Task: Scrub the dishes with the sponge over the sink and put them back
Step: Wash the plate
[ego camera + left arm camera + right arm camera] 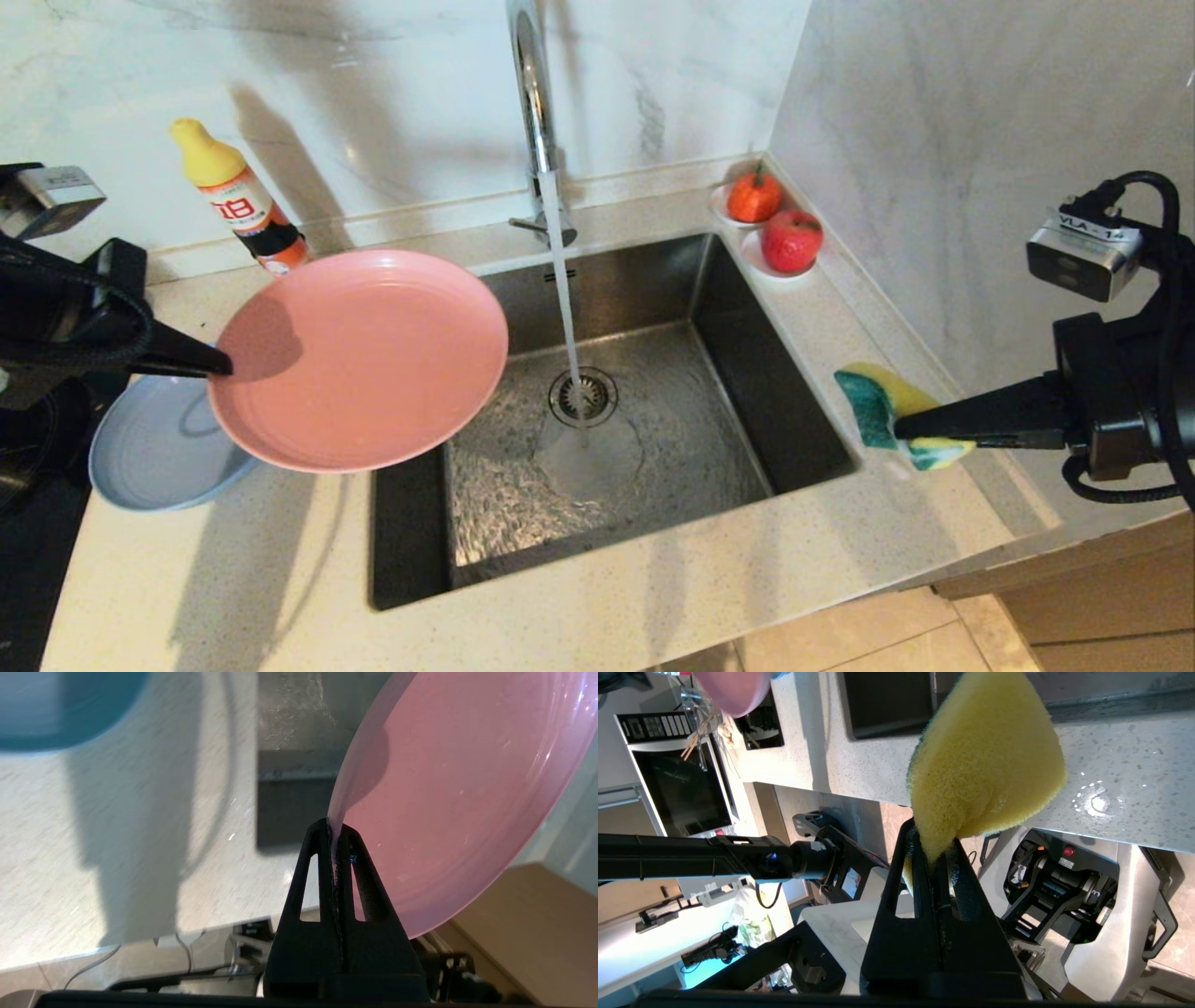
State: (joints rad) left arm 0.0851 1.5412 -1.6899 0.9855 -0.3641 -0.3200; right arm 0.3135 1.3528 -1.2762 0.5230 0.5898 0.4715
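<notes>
My left gripper is shut on the rim of the pink plate, which hangs tilted over the sink's left edge. In the left wrist view the plate rim is pinched between that gripper's tips. A pale bluish plate lies on the counter below. A blurred blue dish shows in the left wrist view; I cannot tell which. My right gripper is shut on the yellow-green sponge above the counter right of the sink; the squeezed sponge sits between its tips.
Water runs from the chrome tap onto the drain. A detergent bottle stands at the back left. Two saucers with red fruit sit in the back right corner. A marble wall bounds the right side.
</notes>
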